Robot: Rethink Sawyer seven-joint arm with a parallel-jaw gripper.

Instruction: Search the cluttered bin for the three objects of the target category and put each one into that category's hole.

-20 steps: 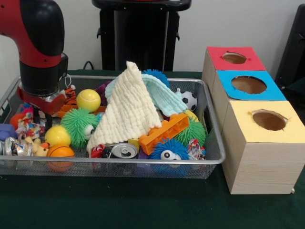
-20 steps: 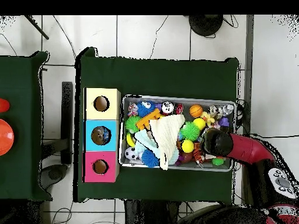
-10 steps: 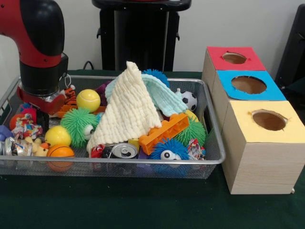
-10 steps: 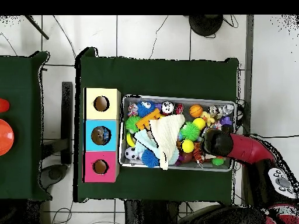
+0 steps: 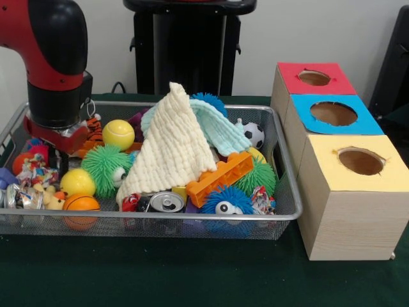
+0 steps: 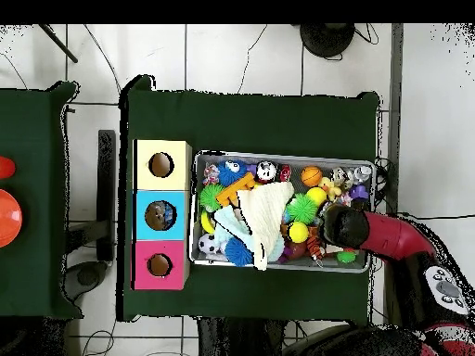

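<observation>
A wire mesh bin (image 5: pixel 192 218) holds a heap of toys. A cream cloth (image 5: pixel 169 144) stands in a peak over a teal cloth (image 5: pixel 217 126). Around them lie an orange brick (image 5: pixel 220 176), a yellow tennis ball (image 5: pixel 119 134), a plain yellow ball (image 5: pixel 78 182), green spiky balls (image 5: pixel 105 167), a blue spiky ball (image 5: pixel 227 201), a small soccer ball (image 5: pixel 254 134), a basketball (image 5: pixel 81 208) and a can (image 5: pixel 166 202). My gripper (image 5: pixel 56 161) is down in the bin's left end in the front view, beside a tiger toy (image 5: pixel 94 130); clutter hides its tip. Overhead, my gripper (image 6: pixel 341 223) sits over the bin's right part.
Three wooden boxes stand in a row beside the bin, topped red (image 5: pixel 291 71), blue (image 5: pixel 367 125) and yellow (image 5: pixel 323 166), each with a round hole. Overhead, the yellow box (image 6: pixel 144 153) is at the row's top. A colourful crinkled toy (image 5: pixel 32 171) lies by the gripper.
The arm has stayed in place. The colourful crinkled toy by the gripper has shifted a little toward the bin's end wall.
</observation>
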